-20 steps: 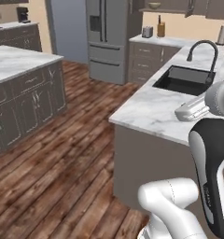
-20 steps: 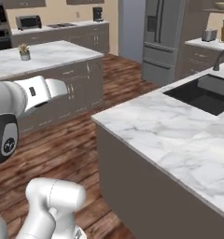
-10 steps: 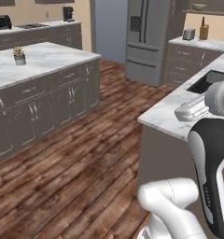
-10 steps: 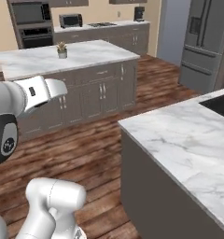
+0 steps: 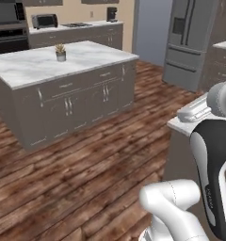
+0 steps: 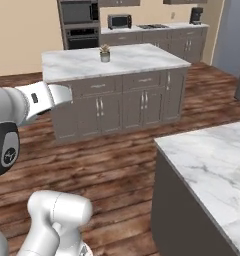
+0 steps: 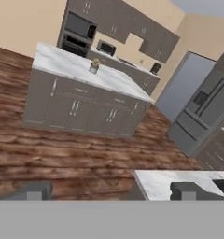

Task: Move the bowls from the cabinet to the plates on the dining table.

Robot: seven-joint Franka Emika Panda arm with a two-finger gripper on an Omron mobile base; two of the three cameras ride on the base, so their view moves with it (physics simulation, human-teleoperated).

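Fingers spread and carrying nothing, the white arm's gripper (image 7: pixel 111 191) is hanging near the white marble kitchen counter (image 6: pixel 212 165), risking clipping its edge.

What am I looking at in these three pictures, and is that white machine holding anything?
It is a rendered kitchen with a white robot arm on a driving base. Two pictures look forward over the arm from behind, one from each side. The third looks along its hand, where the two dark fingers stand wide apart with nothing between them. Ahead stands a marble-topped island with grey drawers, carrying a small potted plant. A corner of another marble top sits close by the arm.
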